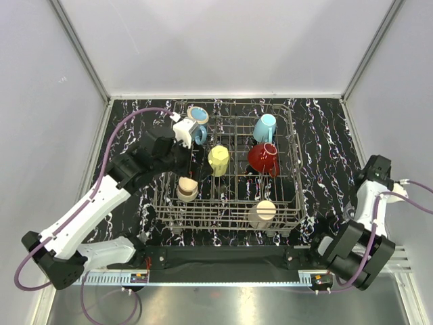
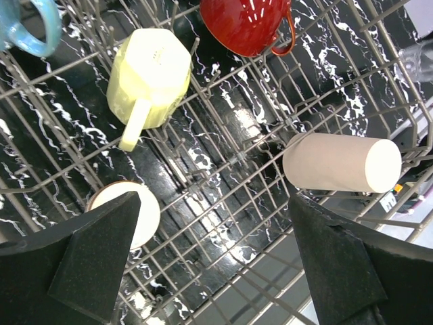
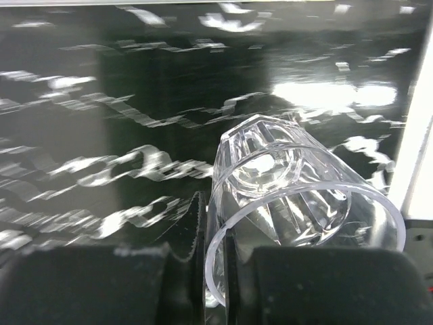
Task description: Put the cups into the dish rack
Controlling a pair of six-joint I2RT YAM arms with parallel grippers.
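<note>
Desk: a black marbled desk (image 1: 318, 135) carries everything.
Dish rack: the grey wire dish rack (image 1: 233, 183) sits in the middle of it, between the two arms.
Left arm: it reaches over the far left part of the rack. The left fingers (image 2: 101, 257) are spread wide with wire and cups below them and nothing between.
Right arm: it is folded up at the right edge of the desk, well apart from the rack. The right fingers (image 3: 88, 284) are pinched narrow on the wall of the clear glass (image 3: 291, 183), just at its rim.
Cups in the rack: a light blue mug (image 1: 265, 127), red mug (image 1: 262, 158), yellow-green mug (image 1: 218, 160), cream mug (image 1: 187, 188), a pale tumbler (image 1: 262, 213) lying on its side, and another light blue mug (image 1: 197, 116) at the far left corner.
Glass, how it lies: its long axis runs straight out from the right fingers, mouth towards them and base away.
What the move turns on: the rack lies to the robot's left of the glass, and the right arm alone has it. To my eye the glass must be carried leftward over the rack's right wall.
</note>
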